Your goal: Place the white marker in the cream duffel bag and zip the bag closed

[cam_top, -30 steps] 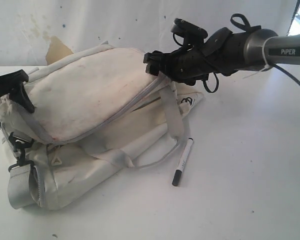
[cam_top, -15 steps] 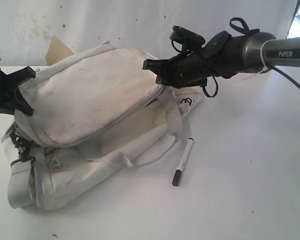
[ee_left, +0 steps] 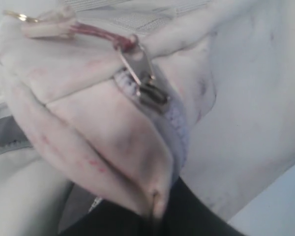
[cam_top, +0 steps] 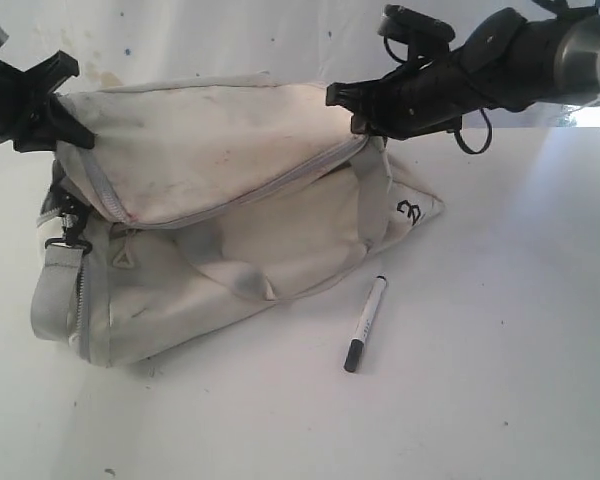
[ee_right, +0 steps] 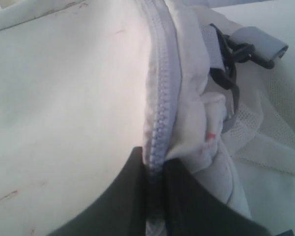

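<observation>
The cream duffel bag is held stretched and partly raised above the white table, its grey zipper running closed along the top panel. My left gripper is shut on the bag's left corner; the left wrist view shows pinched fabric beside the metal zipper pull. At the bag's right end my right gripper is shut on the zipper seam, seen close as grey teeth between black fingers. The white marker, black cap toward the front, lies on the table right of the bag, apart from both grippers.
A grey webbing strap and black clip hang at the bag's left end. A black logo marks the right tip. A stained white wall stands behind. Bare tabletop extends front and right.
Both grippers have risen and moved right, lifting the bag's top and pulling it taut. The right arm has shifted right and up. The marker has stayed where it was.
</observation>
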